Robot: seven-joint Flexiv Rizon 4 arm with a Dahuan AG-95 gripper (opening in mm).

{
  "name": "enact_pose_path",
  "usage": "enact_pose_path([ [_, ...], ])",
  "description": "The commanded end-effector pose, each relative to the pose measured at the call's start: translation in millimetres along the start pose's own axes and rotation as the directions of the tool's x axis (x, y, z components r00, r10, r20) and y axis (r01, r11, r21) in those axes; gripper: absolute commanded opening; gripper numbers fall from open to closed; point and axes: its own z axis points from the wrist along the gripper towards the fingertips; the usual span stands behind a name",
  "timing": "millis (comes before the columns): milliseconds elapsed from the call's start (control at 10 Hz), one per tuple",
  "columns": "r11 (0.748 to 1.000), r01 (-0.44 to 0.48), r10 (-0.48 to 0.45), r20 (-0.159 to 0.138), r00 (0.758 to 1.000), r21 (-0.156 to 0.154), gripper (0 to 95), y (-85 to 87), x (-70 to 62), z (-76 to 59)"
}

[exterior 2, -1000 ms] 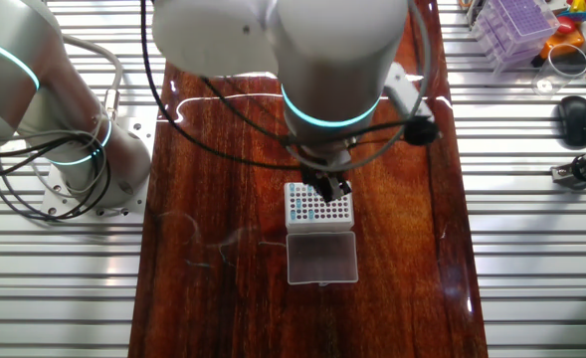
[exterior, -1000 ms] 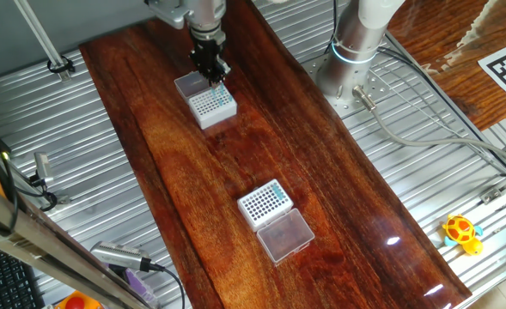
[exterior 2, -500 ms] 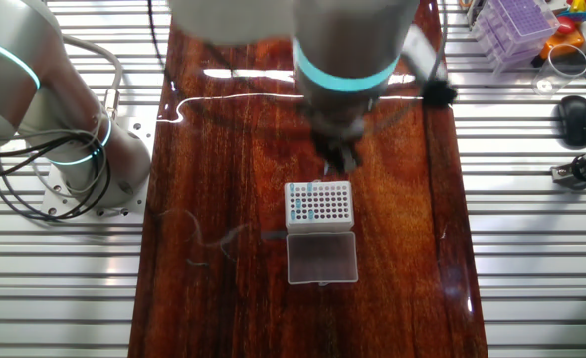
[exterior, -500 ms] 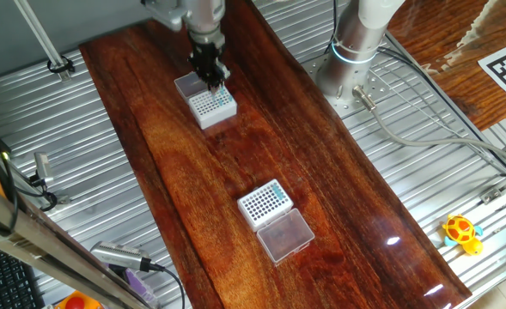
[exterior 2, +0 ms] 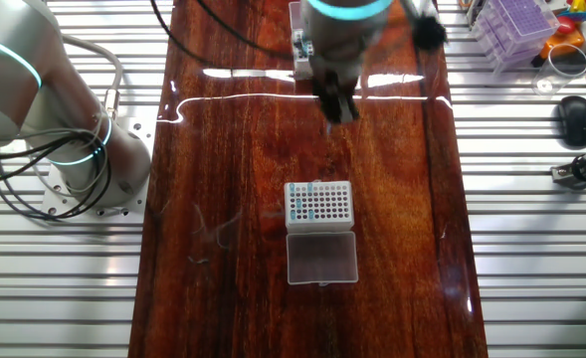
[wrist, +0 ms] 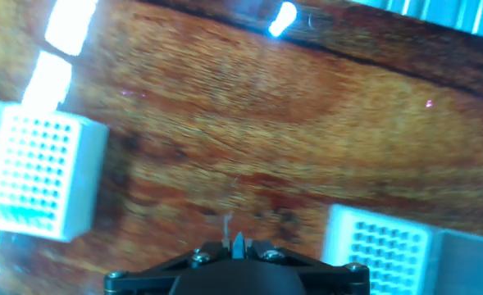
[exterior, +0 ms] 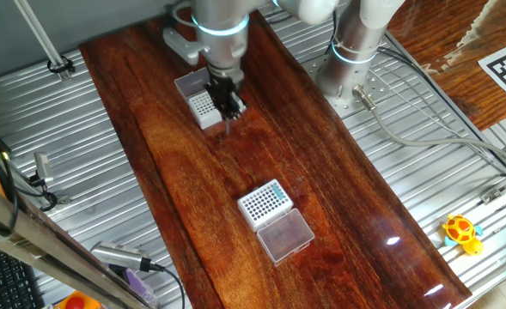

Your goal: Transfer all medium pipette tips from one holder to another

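My gripper [exterior: 233, 105] [exterior 2: 340, 107] hangs above bare wood between the two racks, just past the fine-dotted white holder [exterior: 199, 106] [exterior 2: 318, 204], whose frosted lid [exterior: 188, 83] [exterior 2: 320, 259] lies beside it. That holder shows a few teal tips along two edges. In the hand view my gripper [wrist: 239, 246] is shut on one teal medium pipette tip [wrist: 239, 240]. The other holder [exterior: 264, 203], with bolder holes, sits nearer the front with its clear lid [exterior: 287, 236]. The hand view shows one white rack [wrist: 40, 176] at left and another [wrist: 380, 246] at lower right; I cannot tell which is which.
The arm's base [exterior: 356, 43] [exterior 2: 74, 149] stands on the ribbed metal beside the wooden board, with cables trailing off. A yellow toy [exterior: 461, 230], a silver cylinder with a cable, a purple tip box [exterior 2: 516, 25] and a black mouse [exterior 2: 574, 117] lie off the board.
My gripper has lifted off the fine-dotted holder and travelled away from it along the board toward the other rack. Both racks and lids stayed put.
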Motion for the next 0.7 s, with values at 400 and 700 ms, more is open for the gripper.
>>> enact_pose_path([
  [400,0.953,0.303,-0.304,-0.016,0.953,-0.028,0.0,2.5,-1.5,0.6],
  [700,0.972,0.235,-0.236,-0.003,0.972,-0.026,0.0,51.7,1.0,11.6],
])
